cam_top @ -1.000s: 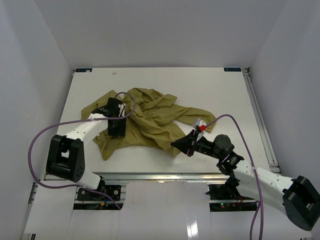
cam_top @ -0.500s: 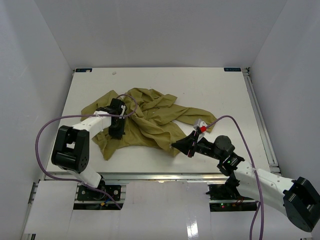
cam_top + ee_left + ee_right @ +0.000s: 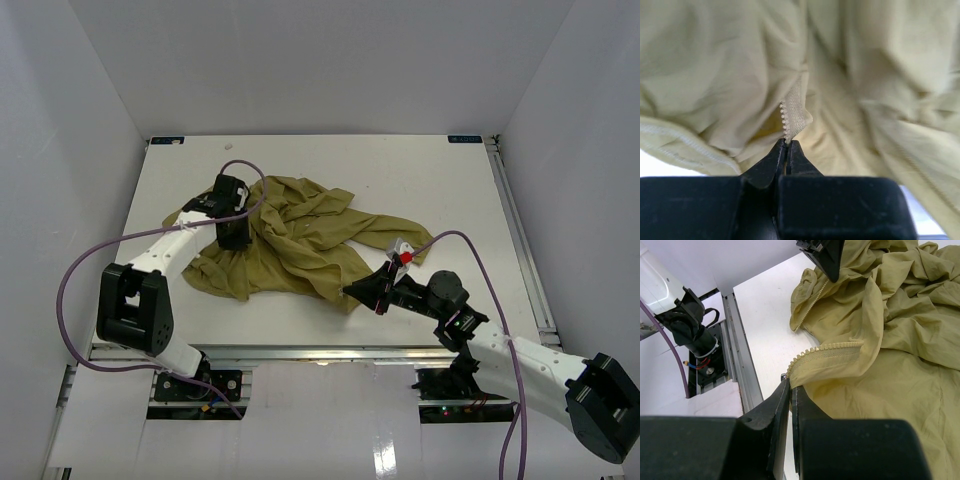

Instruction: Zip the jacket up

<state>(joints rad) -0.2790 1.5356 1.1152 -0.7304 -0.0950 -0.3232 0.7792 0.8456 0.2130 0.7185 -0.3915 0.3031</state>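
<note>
One crumpled jacket (image 3: 300,245) sprawls, long axis running left to right.

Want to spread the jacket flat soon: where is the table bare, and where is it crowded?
Bare: the far strip of the table beyond the jacket, and the right side between jacket and rail. Crowded: centre-left and near edge, where the left gripper and right gripper pinch its zipper edges.

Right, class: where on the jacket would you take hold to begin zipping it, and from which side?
Grip the jacket by the end of its toothed zipper tape, edge-on from the table's near edge: it juts out as a flat strip, while the rest is loose folds. The right gripper pinches there.
</note>
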